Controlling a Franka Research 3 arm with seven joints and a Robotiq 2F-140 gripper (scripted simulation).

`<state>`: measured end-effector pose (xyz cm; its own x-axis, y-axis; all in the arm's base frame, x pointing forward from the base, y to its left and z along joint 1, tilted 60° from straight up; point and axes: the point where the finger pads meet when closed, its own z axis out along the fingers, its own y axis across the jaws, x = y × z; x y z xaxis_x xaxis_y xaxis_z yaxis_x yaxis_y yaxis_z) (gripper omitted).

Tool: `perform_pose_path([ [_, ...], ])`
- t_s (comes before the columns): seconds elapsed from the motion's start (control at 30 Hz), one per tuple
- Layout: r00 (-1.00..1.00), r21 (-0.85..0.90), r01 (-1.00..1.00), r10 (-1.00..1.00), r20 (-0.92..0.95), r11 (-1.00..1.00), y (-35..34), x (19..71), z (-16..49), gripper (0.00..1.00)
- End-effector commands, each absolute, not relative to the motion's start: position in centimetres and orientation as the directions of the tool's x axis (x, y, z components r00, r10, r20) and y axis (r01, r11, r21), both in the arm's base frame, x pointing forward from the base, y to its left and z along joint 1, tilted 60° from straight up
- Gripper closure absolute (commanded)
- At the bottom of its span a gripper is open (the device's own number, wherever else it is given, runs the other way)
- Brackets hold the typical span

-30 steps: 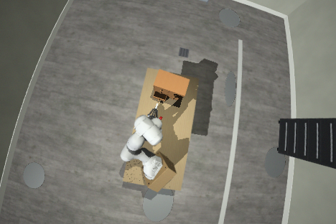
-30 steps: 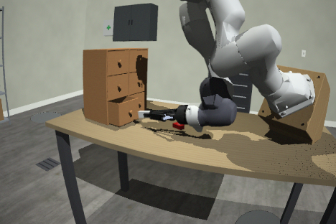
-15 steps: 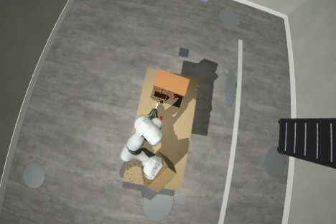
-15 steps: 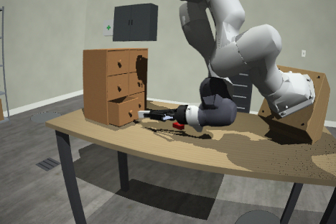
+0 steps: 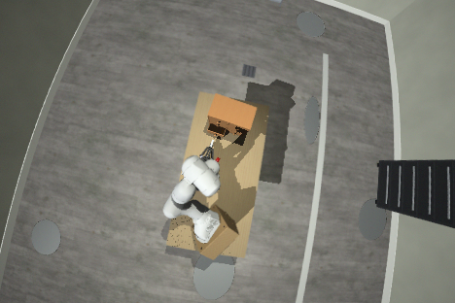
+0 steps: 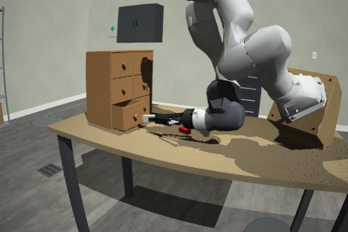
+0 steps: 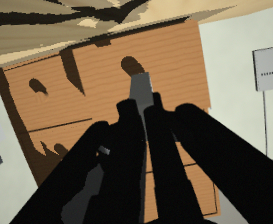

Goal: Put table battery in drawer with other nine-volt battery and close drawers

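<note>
The small orange-brown chest [image 5: 233, 109] [image 6: 99, 89] stands upright at the table's far end. Its bottom drawer [image 5: 217, 129] [image 6: 124, 117] on the left in the exterior view is partly out; the other drawers seen look pushed in. The open drawer's inside is dark, and no battery can be made out there. A small red block [image 5: 218, 159] [image 6: 184, 130], probably the nine-volt battery, lies on the table beside and below the gripper. My gripper [image 5: 213, 142] [image 6: 148, 118] [image 7: 143, 87] is shut and empty, level, its tips close in front of the open drawer's knob [image 7: 132, 65]. Whether they touch is unclear.
The wooden table [image 5: 250, 165] [image 6: 223, 167] carries the chest and the arm's brown angled mount [image 5: 221, 240] [image 6: 331, 100]. The arm's wrist hangs low over the table near the red block. The chest stands near the table's far edge.
</note>
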<state>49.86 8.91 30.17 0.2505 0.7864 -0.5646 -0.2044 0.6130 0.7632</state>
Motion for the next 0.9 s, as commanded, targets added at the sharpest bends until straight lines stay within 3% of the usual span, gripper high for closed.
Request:
perform_pose_path([
  [0.0, 0.251, 0.761, -0.202, 0.783, -0.568, 0.617, 8.9, 50.0, 30.2, 1.0],
  [0.87, 0.251, 0.761, -0.202, 0.783, -0.568, 0.617, 8.4, 52.0, 31.1, 1.0],
])
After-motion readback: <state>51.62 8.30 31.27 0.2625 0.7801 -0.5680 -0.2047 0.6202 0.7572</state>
